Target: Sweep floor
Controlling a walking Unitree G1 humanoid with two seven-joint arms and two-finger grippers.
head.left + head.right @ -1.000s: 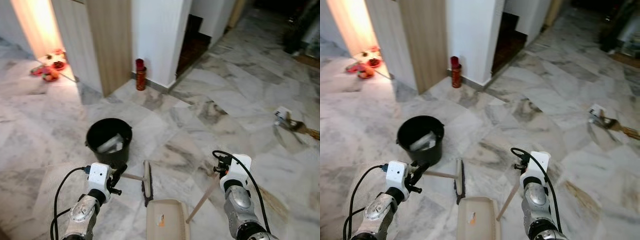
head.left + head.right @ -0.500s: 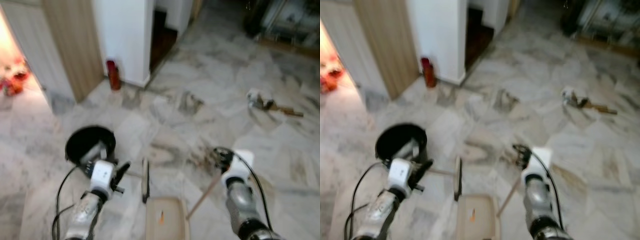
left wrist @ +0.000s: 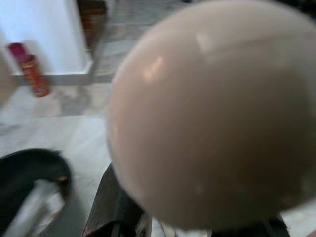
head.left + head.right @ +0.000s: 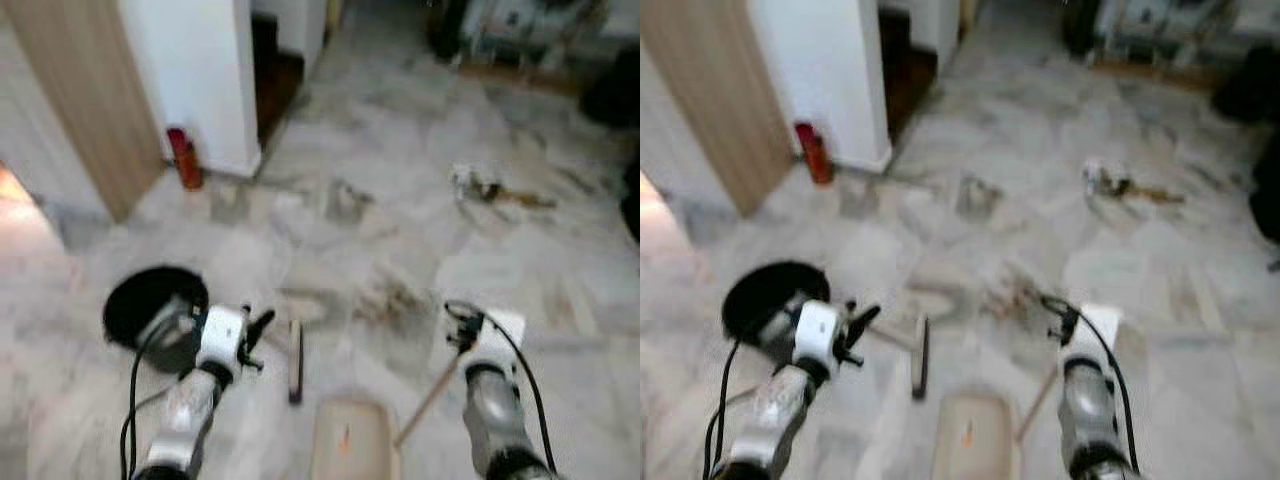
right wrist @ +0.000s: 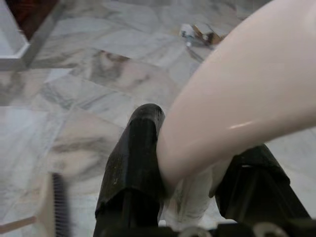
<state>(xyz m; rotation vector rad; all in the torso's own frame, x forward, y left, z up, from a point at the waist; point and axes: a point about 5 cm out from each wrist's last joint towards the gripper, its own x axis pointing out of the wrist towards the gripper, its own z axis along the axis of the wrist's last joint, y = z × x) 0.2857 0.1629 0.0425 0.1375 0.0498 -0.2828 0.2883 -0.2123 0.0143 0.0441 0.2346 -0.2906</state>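
Left eye view: a grey-veined marble floor (image 4: 400, 200) spreads across the frame, blurred, with a white wall corner (image 4: 190, 70) and a wood panel (image 4: 70, 100) at upper left. Low in the frame, at centre, lies a beige dustpan (image 4: 350, 450), its wooden handle (image 4: 428, 398) slanting up and to the right into the right pincer (image 5: 182, 163). In the right wrist view that pincer's black fingers (image 5: 131, 168) are clamped on either side of the pale, glossy handle end, which crosses the picture from between them toward its upper right. The right arm (image 4: 492, 420) rises from the lower right edge, forearm pointing up the frame. The left arm (image 4: 190, 420) rises from lower left, bent slightly inward. The left pincer (image 4: 258, 328) sits just beside a black bucket (image 4: 150, 310) at centre left. In the left wrist view a large rounded cream knob (image 3: 212, 113) sits directly in front of the lens with the dark fingers (image 3: 116, 197) beneath it; they hold the brush by its stick. The brush (image 4: 294, 358) is between the arms, its head running up and down the frame, its stick (image 4: 888, 338) reaching left into the left pincer's grip. A red canister (image 4: 184, 158) stands at the foot of the white wall. Litter (image 4: 480, 185) lies at upper right.
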